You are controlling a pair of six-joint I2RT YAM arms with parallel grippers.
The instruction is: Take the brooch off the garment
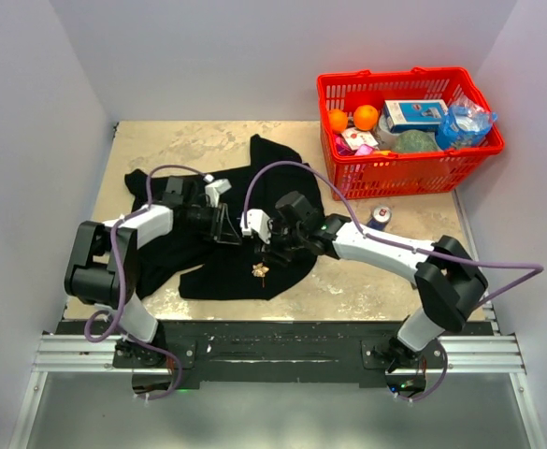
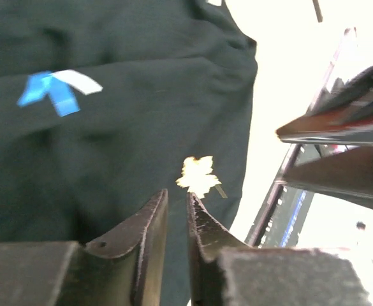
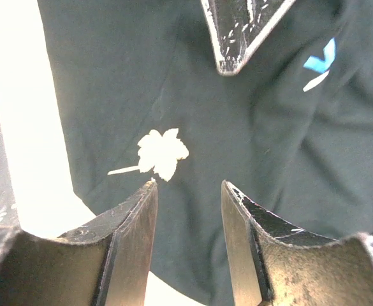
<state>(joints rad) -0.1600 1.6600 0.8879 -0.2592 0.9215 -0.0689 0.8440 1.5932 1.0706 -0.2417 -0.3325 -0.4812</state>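
The garment (image 1: 219, 269) is a black T-shirt spread on the table; it fills the left wrist view (image 2: 109, 146) and the right wrist view (image 3: 250, 127). The brooch (image 1: 259, 271), a small gold leaf with a pin stem, lies on the cloth near its front hem. My right gripper (image 1: 266, 245) is open above the cloth, and the brooch (image 3: 162, 153) sits just past its left fingertip. My left gripper (image 1: 229, 224) hovers over the shirt with its jaws nearly together and nothing between them; the brooch (image 2: 197, 174) shows just beyond its tips (image 2: 176, 193).
A red basket (image 1: 413, 170) with oranges, a box and packets stands at the back right. A small can (image 1: 379, 218) stands in front of it, beside my right arm. The shirt carries a blue and white mark (image 2: 55, 89). White walls close in both sides.
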